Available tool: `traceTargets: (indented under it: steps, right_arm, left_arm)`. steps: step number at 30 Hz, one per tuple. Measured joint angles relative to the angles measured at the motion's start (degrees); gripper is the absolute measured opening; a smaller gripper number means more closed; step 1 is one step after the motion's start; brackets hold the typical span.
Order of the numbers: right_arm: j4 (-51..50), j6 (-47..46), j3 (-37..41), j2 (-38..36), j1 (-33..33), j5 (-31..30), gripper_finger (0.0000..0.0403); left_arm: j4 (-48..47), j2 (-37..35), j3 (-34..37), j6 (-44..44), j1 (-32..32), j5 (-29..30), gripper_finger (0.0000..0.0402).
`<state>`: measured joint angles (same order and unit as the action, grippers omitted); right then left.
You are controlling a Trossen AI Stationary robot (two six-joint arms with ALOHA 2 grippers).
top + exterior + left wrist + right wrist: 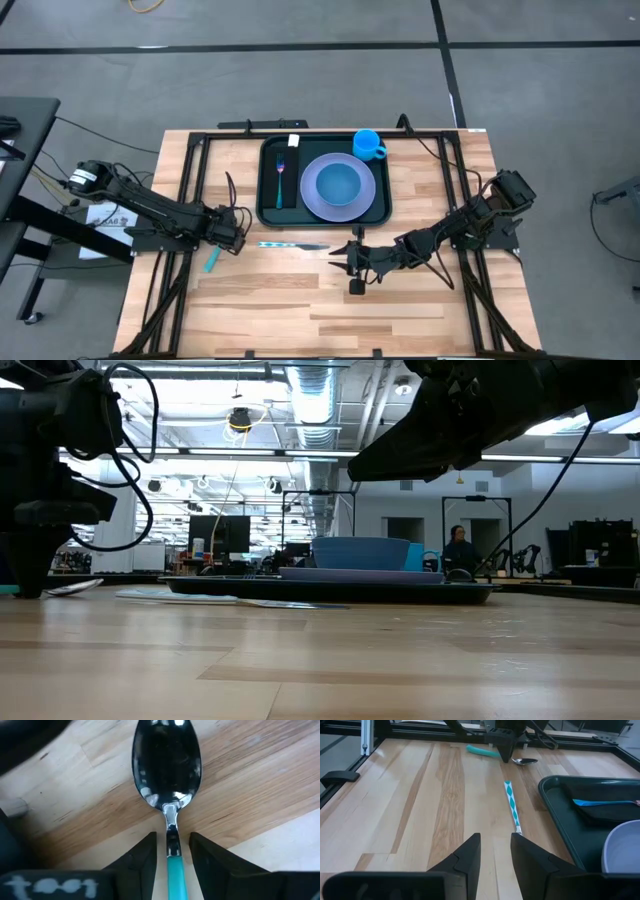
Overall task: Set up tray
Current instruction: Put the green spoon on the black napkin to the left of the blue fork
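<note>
A spoon with a teal handle (213, 260) lies flat on the wooden table, left of the dark green tray (270, 212). My left gripper (233, 237) points down over it, open. Its fingers (146, 857) stand on either side of the spoon's neck (171, 827), with narrow gaps showing. The spoon's bowl (166, 762) lies just beyond the fingertips. On the tray are a fork on a black napkin (281, 176) and a purple plate with a blue bowl (338, 185). My right gripper (495, 840) hovers open in front of the tray, holding nothing.
A knife with a teal-and-white handle (290, 244) lies on the table between the two grippers, just in front of the tray. A blue cup (368, 144) stands at the tray's far right corner. Bare wood stretches along the near side of the table (300, 320).
</note>
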<state>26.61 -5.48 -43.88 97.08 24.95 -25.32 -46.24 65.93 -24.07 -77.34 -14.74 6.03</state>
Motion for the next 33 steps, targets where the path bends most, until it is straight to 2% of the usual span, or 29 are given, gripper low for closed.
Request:
traceTargets:
  steps: [14,25,33]
  right_arm:
    - [0.0,0.0,0.0,0.0,0.0,0.0,0.0100]
    - [0.0,0.0,0.0,0.0,0.0,0.0,0.0100]
    - [-0.1,0.0,0.0,0.0,0.0,0.0,0.0100]
  left_arm:
    - [0.9,0.1,0.1,-2.0,0.0,-0.7,0.0025]
    - [0.7,0.2,-0.1,-4.9,0.0,0.2,0.0022]
    - [0.8,0.4,-3.3,-5.1,0.0,1.8,0.0017]
